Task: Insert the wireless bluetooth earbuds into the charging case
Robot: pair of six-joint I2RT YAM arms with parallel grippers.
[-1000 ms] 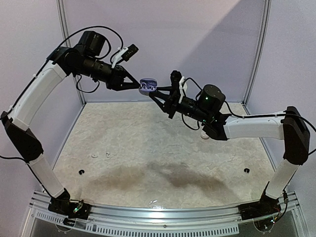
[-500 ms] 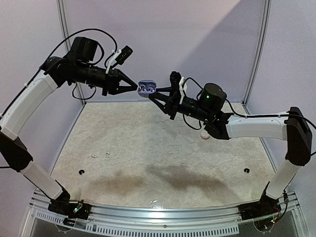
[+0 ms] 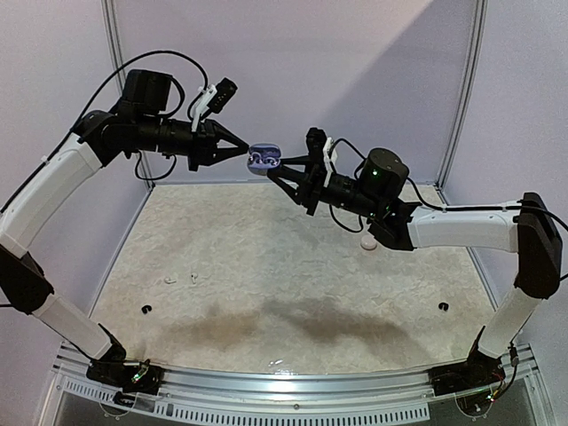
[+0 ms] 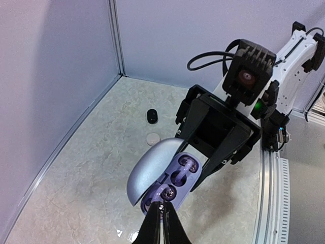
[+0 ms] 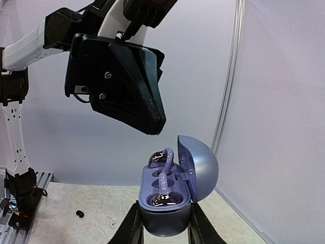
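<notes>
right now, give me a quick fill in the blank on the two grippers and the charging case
1. The right gripper holds the charging case in the air, above the ___.
2. The case's lid stands ___.
3. The left gripper is ___, its tips at the case's near end.

Missing words: table; open; shut

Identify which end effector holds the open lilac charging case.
The right end effector: its jaws clamp the lilac plastic charging case. The left end effector is shut, tips at the open top.
</notes>
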